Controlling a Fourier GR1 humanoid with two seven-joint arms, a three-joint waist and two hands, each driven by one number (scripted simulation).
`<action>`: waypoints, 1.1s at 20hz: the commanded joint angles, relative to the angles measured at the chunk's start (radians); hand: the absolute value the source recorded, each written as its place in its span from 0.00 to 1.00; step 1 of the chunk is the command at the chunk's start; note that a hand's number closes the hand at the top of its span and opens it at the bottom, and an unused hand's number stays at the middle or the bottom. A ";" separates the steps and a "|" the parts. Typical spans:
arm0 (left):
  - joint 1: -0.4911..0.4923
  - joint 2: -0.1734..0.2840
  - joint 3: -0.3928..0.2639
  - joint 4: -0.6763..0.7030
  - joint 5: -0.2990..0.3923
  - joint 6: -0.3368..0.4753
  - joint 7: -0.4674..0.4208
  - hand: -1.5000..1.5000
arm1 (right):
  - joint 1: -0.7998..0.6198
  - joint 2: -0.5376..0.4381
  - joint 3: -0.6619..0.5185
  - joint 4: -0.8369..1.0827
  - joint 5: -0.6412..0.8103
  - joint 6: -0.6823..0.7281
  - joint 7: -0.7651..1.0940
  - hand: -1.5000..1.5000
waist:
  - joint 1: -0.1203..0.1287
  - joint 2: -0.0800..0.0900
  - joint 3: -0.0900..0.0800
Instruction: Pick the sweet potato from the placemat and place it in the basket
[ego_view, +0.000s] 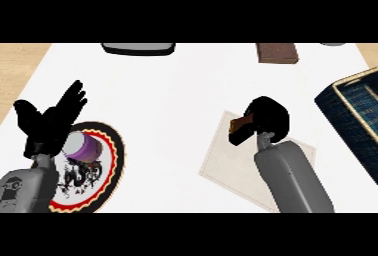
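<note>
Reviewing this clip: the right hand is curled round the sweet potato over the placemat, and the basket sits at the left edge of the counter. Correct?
Not quite. In the head view the basket sits at the right edge. The rest holds: the right hand curls round the sweet potato over the placemat.

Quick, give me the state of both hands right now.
Left hand: open, fingers up, resting at the view's left beside the plate.
Right hand: shut on the sweet potato, over the placemat.

1. We've got a round plate (107, 172) with a red and black patterned rim at the lower left of the white counter (177, 90).
2. A small purple and white cup (85, 147) sits on it.
3. A brown block (277, 52) sits near the far edge.
4. A dark tray-ish thing (139, 48) lies at the far edge, partly cut off.
</note>
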 joint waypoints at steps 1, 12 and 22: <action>-0.036 -0.002 -0.012 0.017 0.004 -0.015 0.011 0.50 | -0.186 0.026 -0.052 0.061 -0.061 -0.208 0.181 1.00 | 0.039 0.010 0.001; -0.022 0.003 -0.006 0.009 0.004 -0.015 0.014 0.50 | -0.522 0.027 -0.007 0.202 0.141 -0.719 0.238 1.00 | 0.029 -0.005 -0.003; 0.003 -0.011 -0.004 0.014 -0.014 0.012 0.013 0.50 | -0.846 -0.011 -0.167 0.411 0.328 -0.605 0.396 1.00 | -0.019 -0.010 -0.003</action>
